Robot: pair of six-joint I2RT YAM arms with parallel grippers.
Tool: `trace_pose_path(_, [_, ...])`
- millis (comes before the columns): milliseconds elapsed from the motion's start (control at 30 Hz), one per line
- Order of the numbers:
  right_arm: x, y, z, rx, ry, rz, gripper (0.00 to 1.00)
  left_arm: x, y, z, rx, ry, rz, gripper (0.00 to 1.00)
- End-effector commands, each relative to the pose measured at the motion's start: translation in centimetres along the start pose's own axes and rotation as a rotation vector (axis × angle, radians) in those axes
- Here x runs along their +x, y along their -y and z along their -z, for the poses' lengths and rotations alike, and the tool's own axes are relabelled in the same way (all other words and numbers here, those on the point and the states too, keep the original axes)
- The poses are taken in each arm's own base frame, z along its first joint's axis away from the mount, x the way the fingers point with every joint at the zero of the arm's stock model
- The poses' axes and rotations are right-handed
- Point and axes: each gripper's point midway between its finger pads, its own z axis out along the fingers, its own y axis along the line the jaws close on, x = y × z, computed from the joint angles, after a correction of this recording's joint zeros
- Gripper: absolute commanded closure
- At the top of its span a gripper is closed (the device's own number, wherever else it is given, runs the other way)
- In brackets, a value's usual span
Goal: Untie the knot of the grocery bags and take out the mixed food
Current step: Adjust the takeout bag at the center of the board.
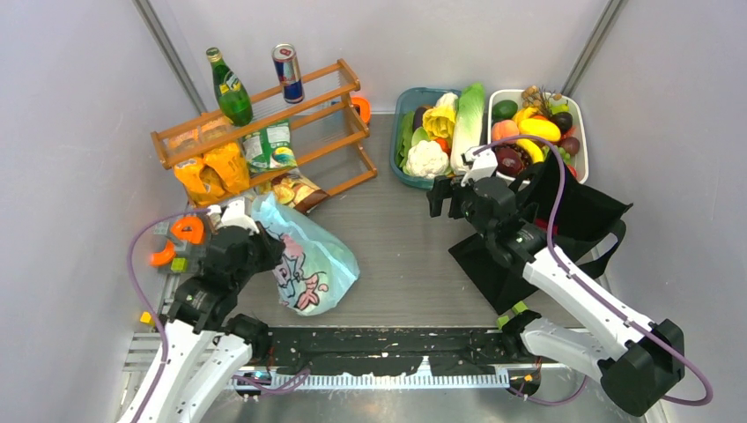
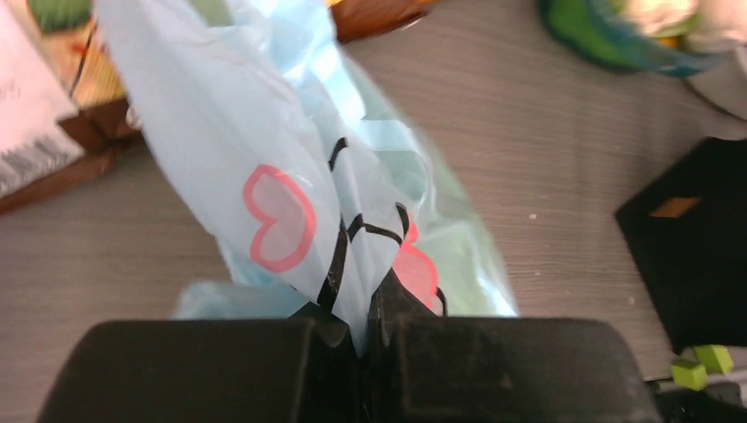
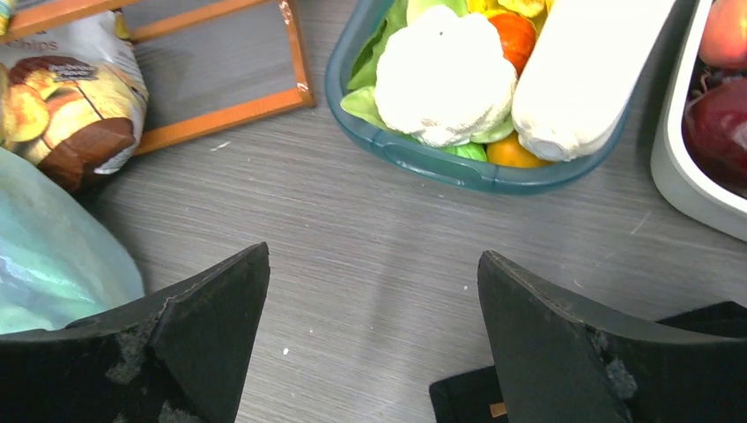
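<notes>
Jaws of the left gripper [image 2: 366, 330] are pinched together on a fold of the light-blue plastic bag [image 2: 291, 176], which rises straight ahead of them, printed with pink hearts and black lines. Seen from above, this bag lies bulging on the grey table [image 1: 405, 264], just ahead and right of that gripper; its knot cannot be picked out. Beyond the bag, a crisp packet [image 1: 298, 189] leans at the foot of a wooden rack [image 1: 299, 109]. The right gripper [image 3: 370, 264] hovers above the table with its 2 fingers spread wide, holding nothing. Beneath and behind it lies the black tote [image 1: 581, 211]. Ahead of it sits a teal basket [image 3: 440, 166] holding a white cauliflower [image 3: 445, 79].
</notes>
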Motion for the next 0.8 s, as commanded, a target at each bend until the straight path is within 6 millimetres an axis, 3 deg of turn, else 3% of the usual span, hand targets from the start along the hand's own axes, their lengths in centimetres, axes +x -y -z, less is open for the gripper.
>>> trace_pose_path(0, [-2.6, -1.7, 0.6, -0.09, 0.112, -0.003, 0.05, -5.8, 5.3, 3.4, 0.241, 0.176, -0.152, 1.0])
trace_pose_path(133, [-2.4, -1.7, 0.7, -0.093, 0.106, -0.009, 0.04, -7.5, 8.0, 4.3, 0.322, 0.194, -0.284, 1.0])
trace_pose_path(300, [-1.8, -1.8, 0.9, -0.104, 0.091, -0.022, 0.04, -6.1, 12.1, 3.6, 0.396, 0.121, -0.499, 1.0])
trace_pose_path(467, [-1.5, -1.5, 1.3, -0.095, 0.091, -0.025, 0.04, -2.8, 16.3, 2.3, 0.429, 0.001, -0.709, 1.0])
trace_pose_path(700, [-1.5, 0.6, 1.8, 0.012, 0.106, -0.042, 0.04, 3.1, 21.6, 0.5, 0.582, -0.135, -0.775, 1.0])
trace_pose_path(767, [-1.5, 0.9, 2.0, 0.028, 0.101, -0.035, 0.04, 4.1, 23.1, 0.8, 0.667, -0.15, -0.758, 0.91])
